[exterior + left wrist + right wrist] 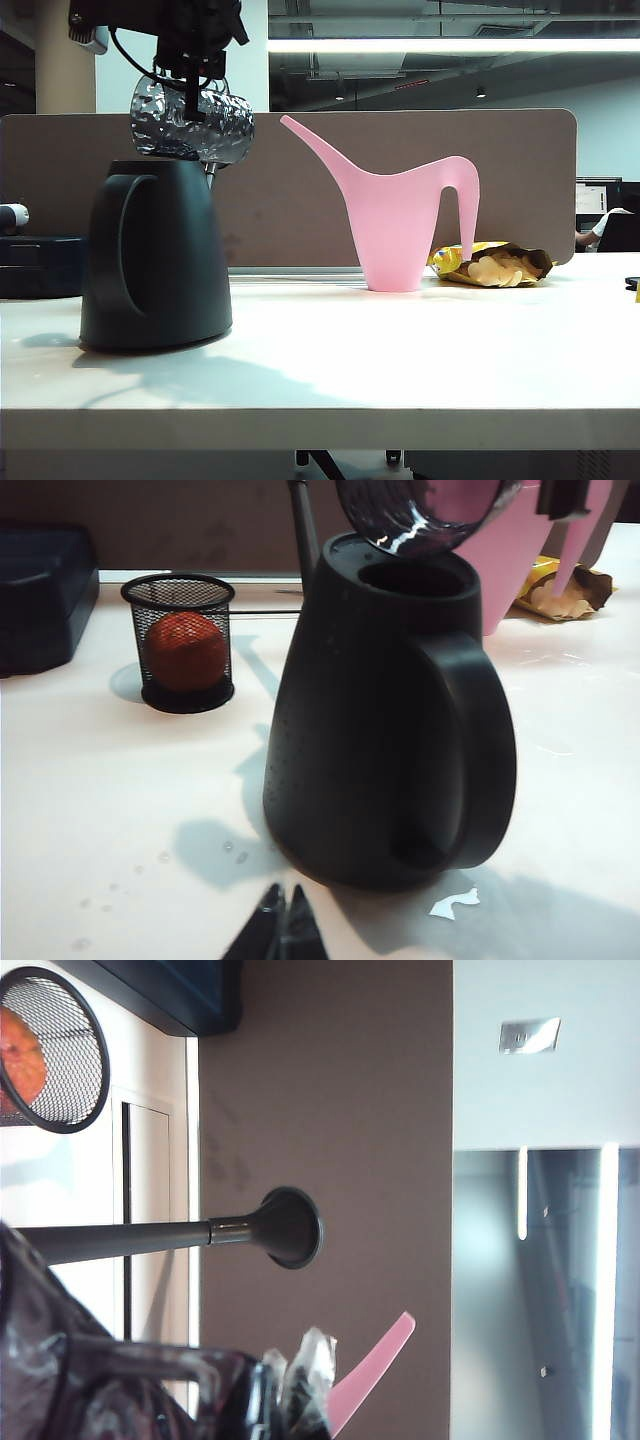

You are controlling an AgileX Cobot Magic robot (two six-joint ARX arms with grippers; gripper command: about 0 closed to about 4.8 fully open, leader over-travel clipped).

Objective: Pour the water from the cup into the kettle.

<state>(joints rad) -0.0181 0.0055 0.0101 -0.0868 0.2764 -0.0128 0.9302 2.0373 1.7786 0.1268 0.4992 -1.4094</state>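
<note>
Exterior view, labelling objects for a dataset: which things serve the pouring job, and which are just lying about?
In the job:
- cup, tipped over the kettle's mouth, held by the right tool
- kettle

Lying about:
- pink watering can
- snack bag
- mesh basket holding an orange ball
- left tool, idle

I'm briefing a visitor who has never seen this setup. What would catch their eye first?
Probably the right gripper, shut on the cup and tipping it over the black kettle at the table's left. Next, the pink watering can at centre. The left gripper is near the kettle's base.
</note>
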